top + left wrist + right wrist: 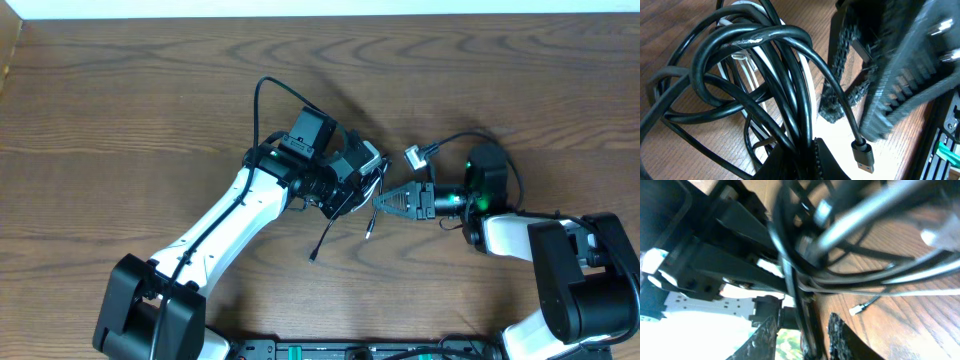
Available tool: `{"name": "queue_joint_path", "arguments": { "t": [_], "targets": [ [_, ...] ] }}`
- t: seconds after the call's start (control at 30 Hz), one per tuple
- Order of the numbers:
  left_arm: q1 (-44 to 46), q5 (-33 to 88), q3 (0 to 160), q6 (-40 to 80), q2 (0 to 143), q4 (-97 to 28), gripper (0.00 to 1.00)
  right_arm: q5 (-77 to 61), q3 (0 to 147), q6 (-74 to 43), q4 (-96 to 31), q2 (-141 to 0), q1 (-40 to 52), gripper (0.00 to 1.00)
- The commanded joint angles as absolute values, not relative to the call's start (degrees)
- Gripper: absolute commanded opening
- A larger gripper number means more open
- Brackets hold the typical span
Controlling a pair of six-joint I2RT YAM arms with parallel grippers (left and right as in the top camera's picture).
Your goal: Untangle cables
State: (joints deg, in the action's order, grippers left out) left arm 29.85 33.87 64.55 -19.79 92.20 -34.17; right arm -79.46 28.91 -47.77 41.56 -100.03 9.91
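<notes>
A tangled bundle of cables (367, 186) hangs between the two grippers at mid-table. My left gripper (352, 192) is shut on it. In the left wrist view several loops of the black cable (760, 37) and strands of the white cable (808, 82) run into the shut left gripper (807, 161), and a black USB plug (863, 156) dangles to the right. My right gripper (379, 200) faces the bundle from the right. Its jaws stand apart in the right wrist view (802, 337), with a black strand (807, 325) passing loosely between the fingers (840, 335). Two loose black ends (325, 235) trail toward the front.
The wooden table (150, 100) stretches left and back to a white edge at the top. The right gripper's wrist camera, on a black lead, sits just behind its fingers. A small white-tipped plug (857, 310) dangles from the bundle above the wood.
</notes>
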Motion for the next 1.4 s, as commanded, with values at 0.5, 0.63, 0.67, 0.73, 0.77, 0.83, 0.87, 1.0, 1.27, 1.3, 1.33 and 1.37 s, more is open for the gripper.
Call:
{"name": "queue_joint_path", "arguments": {
  "t": [0.5,0.63,0.67,0.73,0.77,0.83,0.87,1.0,1.27,1.3,1.33,1.37],
  "targets": [
    [30.0,33.8,63.96,-21.34,92.51,-34.09,0.08,-73.17,29.04,-49.65,48.14,-99.66,9.5,0.01],
    [30.09,33.78,63.96,-22.52,92.51,-34.59,0.08,-70.32,29.04,-57.95,54.65,-99.66,8.36,0.01],
    [30.24,33.78,63.96,-22.68,92.51,-34.63,0.08,-68.84,29.04,-59.22,54.65,-99.66,7.94,0.01],
    [30.79,33.76,63.96,-23.05,92.51,-34.63,0.07,-66.54,29.04,-60.03,54.37,-99.66,7.29,0.01],
    [31.29,33.76,63.96,-23.49,92.51,-34.65,0.07,-65.45,29.04,-60.03,54.19,-99.66,7.03,0.01],
    [32.38,33.34,63.96,-23.79,92.51,-34.65,0.08,-63.9,29.04,-60.64,54.22,-99.66,6.68,0.01],
    [33.1,32.58,63.96,-23.77,92.51,-34.7,0.08,-63.35,29.04,-61.06,54.24,-99.66,6.61,0.01],
    [36.07,28.14,63.96,-23.77,92.51,-35.97,0.08,-62.22,29.04,-61.04,53.95,-99.66,5.48,0.01],
    [39.0,27.59,63.96,-23.46,93.78,-36.16,0.07,-68.93,29.02,-57.82,52.82,-99.66,2.44,0.01],
    [39.13,27.68,63.96,-23.27,94.35,-36.16,0.08,-69.58,29.02,-56.9,52.23,-99.66,2.44,0.01],
    [39.31,27.83,63.96,-23.29,94.94,-36.16,0.07,-70.04,29.02,-56.1,51.09,-99.66,2.46,0.01],
    [39.55,27.9,63.96,-23.16,95.57,-36.16,0.07,-70.28,29.02,-55.16,49.74,-99.66,2.46,0.01]
  ]
}}
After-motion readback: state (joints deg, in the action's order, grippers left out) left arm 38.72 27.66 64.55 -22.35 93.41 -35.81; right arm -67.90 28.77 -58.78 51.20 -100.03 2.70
